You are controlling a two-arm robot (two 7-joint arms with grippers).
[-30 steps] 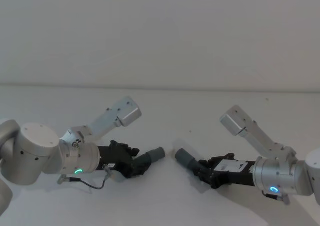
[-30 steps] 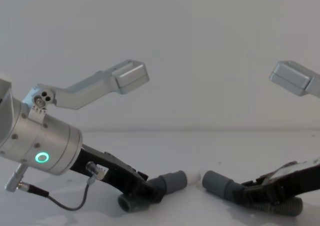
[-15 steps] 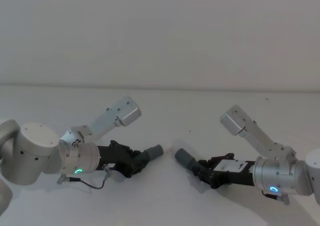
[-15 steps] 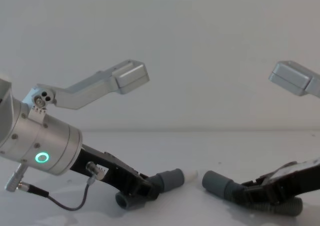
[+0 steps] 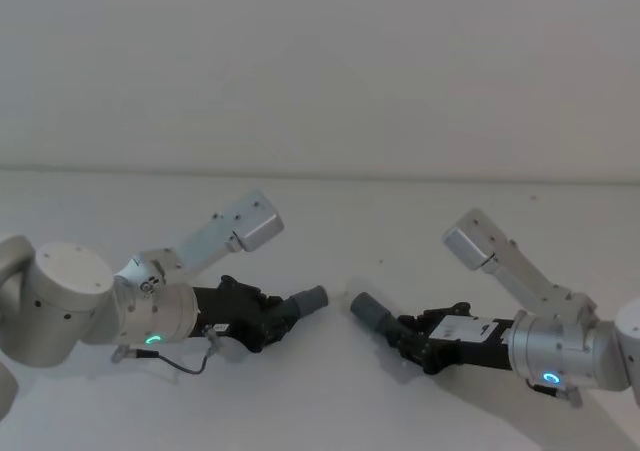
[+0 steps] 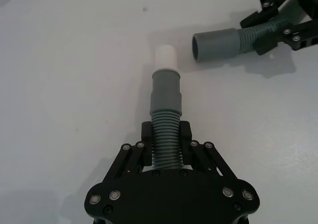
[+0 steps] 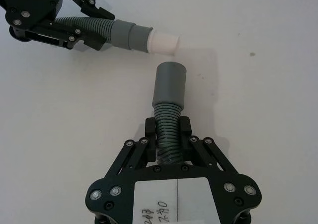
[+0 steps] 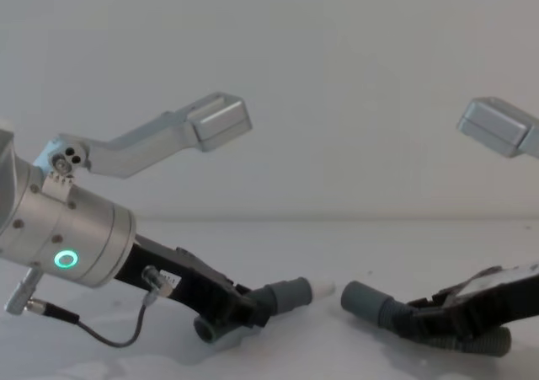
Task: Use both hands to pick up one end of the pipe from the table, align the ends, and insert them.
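White desk (image 5: 330, 221) stretched under both arms. The left tool (image 6: 166, 134) was clamped on the ribbed part of the white-tipped hose (image 6: 165, 92), with the grey cuff and white tip (image 6: 165, 60) sticking out ahead of its fingers. The right tool (image 7: 168, 127) gripped the other hose (image 7: 169, 87) the same way. Its round mouth (image 6: 197, 47) sat just beside the white tip, apart from it and at an angle.

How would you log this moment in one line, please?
left gripper: holds white-tipped hose | right gripper: holds plain hose | white tip outside cuff
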